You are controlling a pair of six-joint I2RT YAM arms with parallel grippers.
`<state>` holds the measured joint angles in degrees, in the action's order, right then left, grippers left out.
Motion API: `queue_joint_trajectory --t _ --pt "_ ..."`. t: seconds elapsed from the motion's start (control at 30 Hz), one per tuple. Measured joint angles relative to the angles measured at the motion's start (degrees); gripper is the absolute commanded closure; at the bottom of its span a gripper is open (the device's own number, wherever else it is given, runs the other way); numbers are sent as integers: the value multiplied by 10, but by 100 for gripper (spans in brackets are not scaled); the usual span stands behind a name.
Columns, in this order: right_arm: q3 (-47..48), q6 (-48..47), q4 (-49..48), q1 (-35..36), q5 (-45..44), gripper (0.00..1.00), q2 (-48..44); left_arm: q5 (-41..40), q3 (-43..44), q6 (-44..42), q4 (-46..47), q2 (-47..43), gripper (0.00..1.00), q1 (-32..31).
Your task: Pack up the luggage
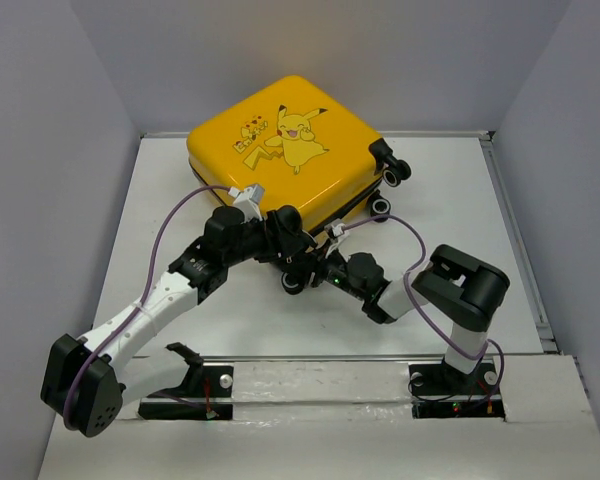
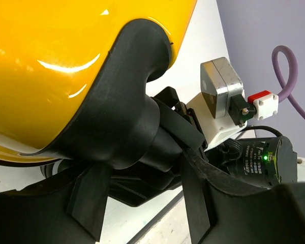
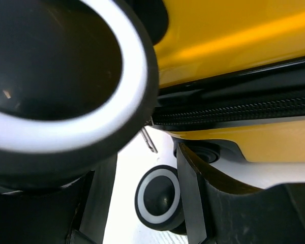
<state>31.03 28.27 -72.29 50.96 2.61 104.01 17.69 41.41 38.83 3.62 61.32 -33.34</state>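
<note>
The yellow luggage [image 1: 285,140] lies closed and flat at the back of the table, cartoon print facing up. Both grippers meet at its near corner, by a black-and-white caster wheel [image 1: 296,283]. My left gripper [image 1: 288,238] is partly closed; in the left wrist view [image 2: 142,208] its fingers straddle the black wheel housing [image 2: 122,101] under the yellow shell [image 2: 51,56]. My right gripper [image 1: 312,270] is partly closed; in its wrist view [image 3: 145,203] a big caster [image 3: 66,76] fills the upper left. A second caster [image 3: 160,198] shows between the fingers. The closed zipper [image 3: 234,109] runs along the shell.
Two more casters [image 1: 380,205] stick out at the luggage's right side. The white table [image 1: 160,250] has raised rails at the back and right [image 1: 515,240]. The right wrist's camera block [image 2: 221,86] and motor [image 2: 264,157] sit close to my left gripper.
</note>
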Motion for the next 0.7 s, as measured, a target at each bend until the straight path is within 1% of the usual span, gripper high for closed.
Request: queue_joint_trajectory --t 0.07,0.17,0.2,0.23,0.3,0.33,0.4,0.5,0.6,0.63,0.7 --pt "4 0 0 0 5 50 4 -3 0 -2 -1 -1 38 0" --pt "15 3 -2 0 6 59 16 -11 0 -5 -2 -1 38 1" --pt "17 3 -2 0 6 68 17 -13 0 -6 -1 -1 38 1" --pt "21 4 -2 0 5 71 19 -14 0 -6 -1 -1 38 1" --pt "27 7 0 1 0 72 22 -11 0 -6 -1 -1 38 0" --pt "31 8 1 2 -4 75 25 -10 0 -6 -1 -1 38 -1" --pt "36 11 7 1 -11 78 26 -8 0 -6 -2 -1 38 -1" --pt "41 14 15 1 -27 89 26 -5 0 -8 -3 -1 38 -1" --pt "43 17 19 1 -36 89 26 -4 0 -9 -4 -1 38 -1" --pt "44 17 20 2 -37 79 26 -5 0 -10 -5 -1 38 -1" --pt "45 19 21 3 -38 64 26 -4 1 -11 -6 -1 38 -1"
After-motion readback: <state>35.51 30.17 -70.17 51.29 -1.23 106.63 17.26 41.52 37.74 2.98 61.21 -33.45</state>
